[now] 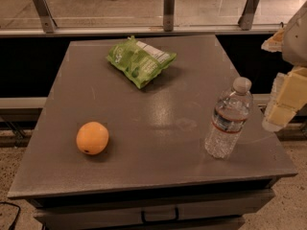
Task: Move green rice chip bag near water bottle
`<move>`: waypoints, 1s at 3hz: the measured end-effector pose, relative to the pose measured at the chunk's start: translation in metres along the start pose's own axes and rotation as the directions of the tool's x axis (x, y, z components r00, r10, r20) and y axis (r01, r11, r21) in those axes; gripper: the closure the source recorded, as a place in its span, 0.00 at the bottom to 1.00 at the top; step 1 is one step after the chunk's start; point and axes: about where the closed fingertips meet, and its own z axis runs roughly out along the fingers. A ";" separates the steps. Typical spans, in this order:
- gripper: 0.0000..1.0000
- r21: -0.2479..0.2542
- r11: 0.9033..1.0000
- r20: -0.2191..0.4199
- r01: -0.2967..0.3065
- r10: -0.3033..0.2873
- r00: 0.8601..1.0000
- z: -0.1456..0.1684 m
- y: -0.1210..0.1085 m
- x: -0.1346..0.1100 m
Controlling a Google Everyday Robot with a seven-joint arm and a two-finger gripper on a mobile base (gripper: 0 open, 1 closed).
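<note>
Gripper [282, 107] hangs beside the water bottle [228, 120], fully open. Nothing's grasped yet, so next: reach across the surface [158, 145] for the green rice chip bag [140, 60].

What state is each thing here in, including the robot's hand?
green rice chip bag: lying flat, far side of the table.
water bottle: upright, cap on, near the right edge.
orange: whole, resting at front left.
gripper: in the air past the table's right edge, touching nothing.
drawer: shut.
</note>
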 end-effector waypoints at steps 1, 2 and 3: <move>0.00 -0.012 1.000 0.013 0.018 -0.018 1.000 0.002 -0.009 -0.004; 0.00 -0.042 0.998 0.040 0.052 -0.050 0.998 0.001 -0.022 -0.006; 0.00 -0.077 0.993 0.068 0.089 -0.084 0.994 -0.001 -0.047 -0.001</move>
